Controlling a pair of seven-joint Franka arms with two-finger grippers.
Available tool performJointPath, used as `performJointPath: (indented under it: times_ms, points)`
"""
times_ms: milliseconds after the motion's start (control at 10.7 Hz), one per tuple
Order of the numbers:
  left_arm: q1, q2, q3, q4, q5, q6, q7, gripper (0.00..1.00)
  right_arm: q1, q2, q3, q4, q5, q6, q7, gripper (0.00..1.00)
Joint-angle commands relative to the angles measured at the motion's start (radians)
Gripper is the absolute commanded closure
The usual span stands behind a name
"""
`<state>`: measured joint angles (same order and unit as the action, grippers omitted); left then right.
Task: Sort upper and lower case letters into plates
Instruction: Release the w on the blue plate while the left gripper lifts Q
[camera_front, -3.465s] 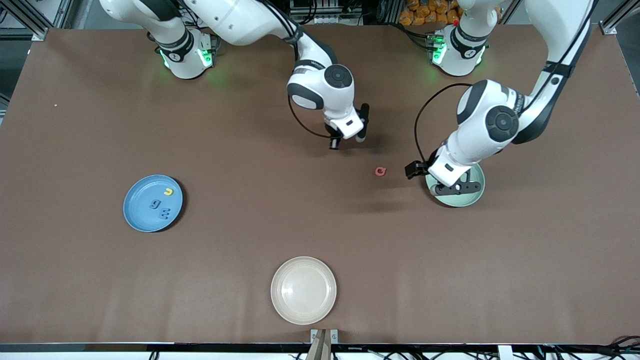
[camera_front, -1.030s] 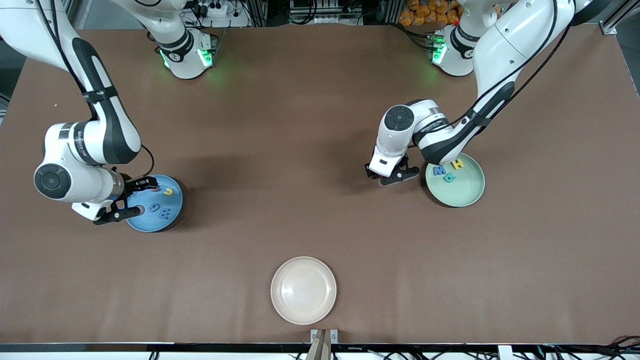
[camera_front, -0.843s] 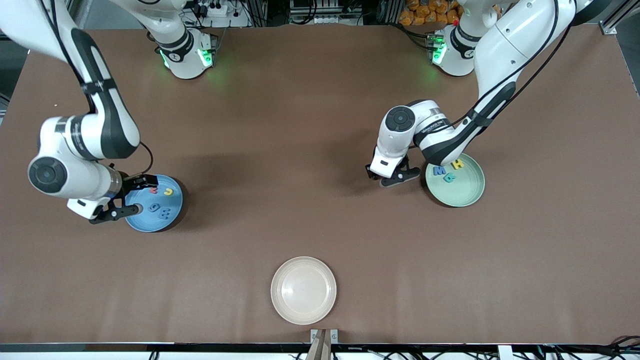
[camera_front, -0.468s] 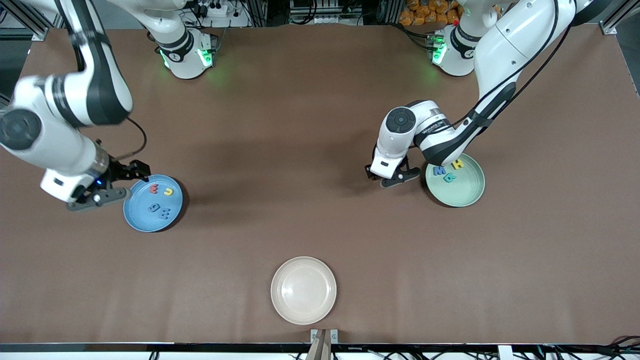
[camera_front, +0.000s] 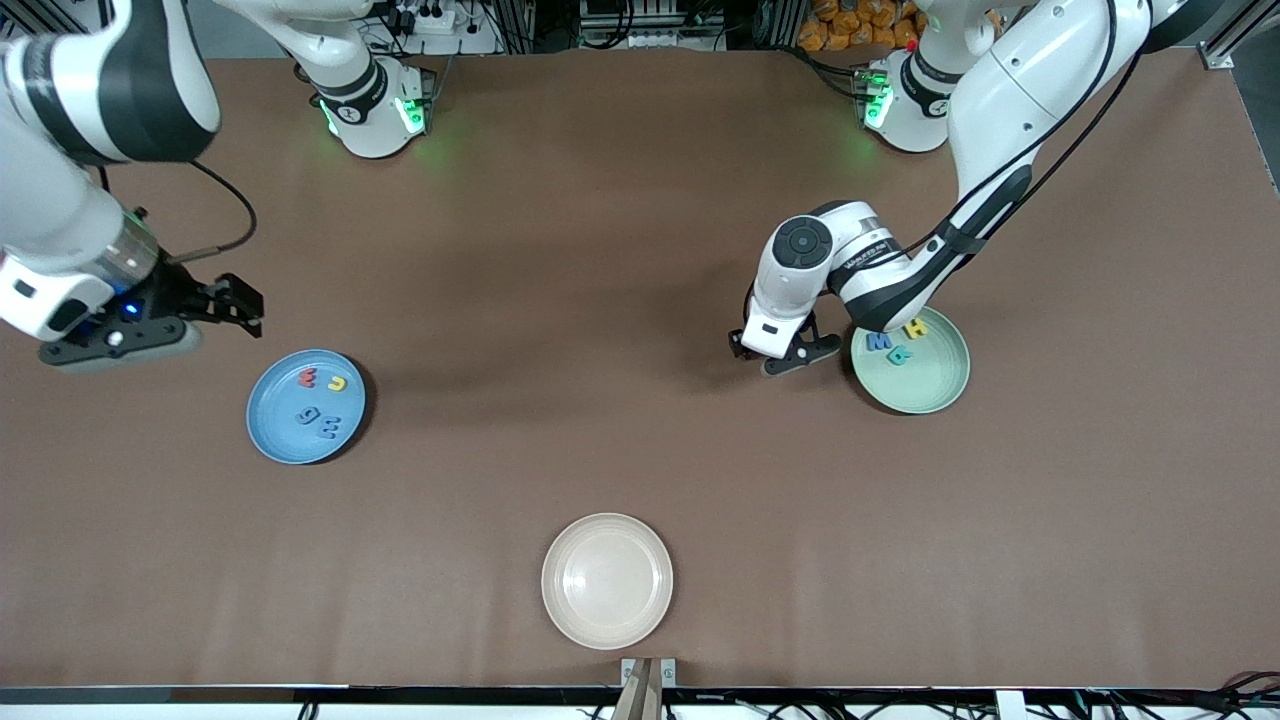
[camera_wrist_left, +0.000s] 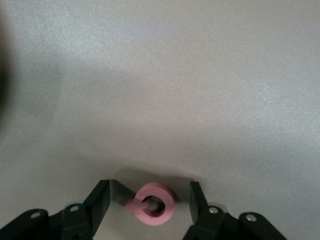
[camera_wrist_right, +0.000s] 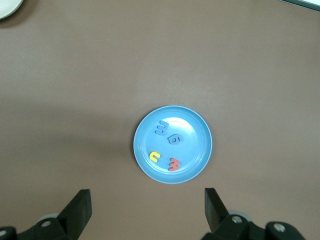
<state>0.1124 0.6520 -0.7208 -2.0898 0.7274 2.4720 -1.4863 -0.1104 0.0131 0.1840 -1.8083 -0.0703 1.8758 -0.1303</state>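
One pink letter (camera_wrist_left: 155, 210), a flat ring with a short stub, is lying on the table (camera_wrist_left: 200, 75) between the fingers of my left gripper (camera_wrist_left: 150, 197), just beside the green plate (camera_front: 935, 390). Its stub is pointing at one finger, so its long axis is running finger to finger. Those fingers are standing apart, clear of it on both sides. My right gripper (camera_front: 185, 325) is hanging wide apart over bare table by the blue plate (camera_front: 275, 435), which is holding four letters (camera_front: 328, 428).

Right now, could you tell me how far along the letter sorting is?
Nearly done. Four letters lie in the blue plate and three in the green plate. The right tool is open and empty, up beside the blue plate. The left tool is down at the table with its jaws either side of the last pink letter, beside the green plate. The cream plate holds nothing.
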Motion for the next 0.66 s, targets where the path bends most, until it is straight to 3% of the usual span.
performJointPath:
  times_ms: [0,562]
  points:
    - [-0.004,0.005,-0.002,0.007,-0.036,0.004,-0.012,0.29,0.001,-0.004,-0.006,0.058,0.021,-0.055,0.038,0.0]
    - [-0.004,0.011,-0.002,0.008,-0.036,0.004,-0.012,0.42,-0.002,0.004,-0.009,0.148,0.021,-0.125,0.038,0.0]
